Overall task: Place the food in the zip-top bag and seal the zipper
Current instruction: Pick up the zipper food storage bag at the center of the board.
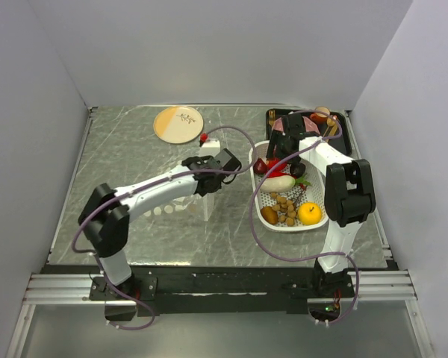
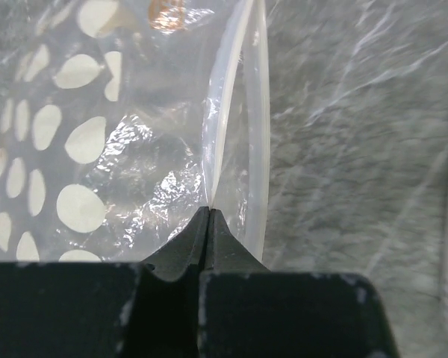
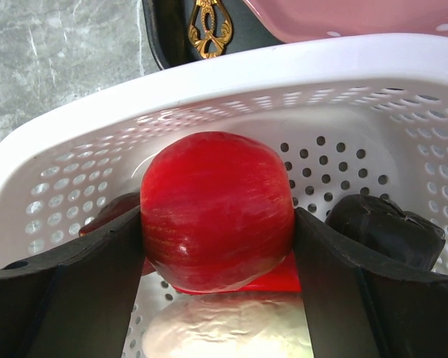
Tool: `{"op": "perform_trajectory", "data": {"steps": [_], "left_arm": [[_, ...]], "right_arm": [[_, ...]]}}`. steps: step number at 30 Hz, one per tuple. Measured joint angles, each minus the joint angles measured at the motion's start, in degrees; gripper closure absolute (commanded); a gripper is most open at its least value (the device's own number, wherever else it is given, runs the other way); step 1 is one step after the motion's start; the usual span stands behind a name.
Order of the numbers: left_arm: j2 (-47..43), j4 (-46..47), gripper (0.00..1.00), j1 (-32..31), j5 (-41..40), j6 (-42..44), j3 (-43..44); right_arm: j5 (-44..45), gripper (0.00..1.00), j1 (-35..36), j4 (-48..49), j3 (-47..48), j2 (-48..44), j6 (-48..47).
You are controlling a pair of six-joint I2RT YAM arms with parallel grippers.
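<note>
The clear zip-top bag [image 1: 173, 209] with white dots [image 2: 82, 142] lies under my left arm. My left gripper [image 2: 210, 212] [image 1: 227, 165] is shut on the bag's mouth edge, at the white zipper [image 2: 236, 112] strip. The food lies in a white perforated basket [image 1: 317, 224]: a yellow fruit [image 1: 309, 213], a brown oval [image 1: 269, 215], small nuts [image 1: 286, 206] and a white-and-green vegetable [image 1: 278, 183]. My right gripper [image 3: 218, 218] [image 1: 278, 158] is down in the basket [image 3: 75, 149]. Both fingers [image 3: 97, 276] press the sides of a red apple [image 3: 216, 198], which rests near the basket floor.
A black tray [image 1: 343, 119] with a pink plate [image 3: 343, 19] stands behind the basket. An orange-and-white plate [image 1: 178, 124] lies at the back of the table. A dark piece [image 3: 384, 227] sits right of the apple, and a flat red piece [image 3: 284, 280] beneath it.
</note>
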Motion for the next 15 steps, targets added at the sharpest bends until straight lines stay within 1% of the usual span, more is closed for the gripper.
{"op": "perform_trajectory", "data": {"steps": [1, 2, 4, 5, 6, 7, 12, 15], "left_arm": [[-0.87, 0.11, 0.99, 0.0, 0.11, 0.04, 0.0], [-2.05, 0.24, 0.99, 0.0, 0.26, 0.04, 0.0], [-3.48, 0.37, 0.99, 0.02, 0.46, 0.09, 0.0], [-3.85, 0.44, 0.99, 0.04, 0.66, 0.09, 0.0], [-4.07, 0.5, 0.99, 0.07, 0.76, 0.09, 0.0], [-4.13, 0.59, 0.99, 0.09, 0.85, 0.11, 0.0], [-4.13, 1.29, 0.99, 0.52, 1.73, 0.31, -0.72], [-4.13, 1.73, 0.99, 0.87, 2.34, 0.33, -1.53]], "right_arm": [[0.0, 0.46, 0.0, 0.0, 0.0, 0.0, 0.02], [-0.02, 0.57, 0.0, 0.0, -0.02, 0.0, 0.04], [-0.09, 0.7, 0.0, 0.02, 0.0, 0.0, 0.04], [-0.11, 0.9, 0.0, 0.02, 0.0, 0.0, 0.04], [-0.13, 0.97, 0.0, 0.07, -0.04, 0.0, 0.04], [-0.22, 1.0, 0.0, 0.24, -0.15, 0.0, 0.04], [-0.92, 1.0, 0.0, 1.14, -1.73, -1.31, 0.09], [-1.92, 1.0, 0.0, 1.07, -3.5, -3.85, 0.28]]}}
